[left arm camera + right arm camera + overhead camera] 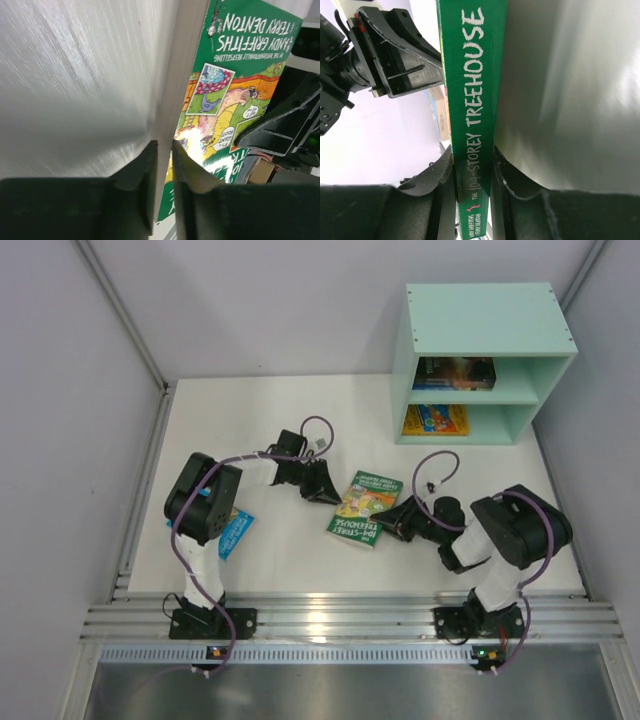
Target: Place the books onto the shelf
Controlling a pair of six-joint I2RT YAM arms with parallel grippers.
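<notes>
1. White table (290, 410) between pale grey walls (60, 390) fills the overhead view, with both arm bases at its 6 o'clock edge.
2. Nearest, at about 8 o'clock, a light blue book (237, 532) lies flat, partly hidden under the left arm. Neither wrist camera shows it.
3. Near the middle, a green book (363, 508) lies cover up between the two arms.
4. The right gripper (390, 523) meets it from 4 o'clock. Its wrist view shows what the overhead cannot: both fingers (440, 175) are clenched against the spine, one on each side, and the spine reads "104-STOREY TREEHOUSE".
5. The left gripper (330, 495) reaches the same book from 10 o'clock. In its wrist view the fingers stand a narrow slit apart with the pale page edge in the slit. I cannot tell whether they pinch it. That view also shows the authors' names on the cover and the right gripper beyond.
6. Farthest, at 1 o'clock, the shelf (490, 320) opens towards the arms. Dark books (455, 373) lie flat in its upper compartment and an orange-yellow book (436, 420) in the lower. Only the overhead view shows them.
</notes>
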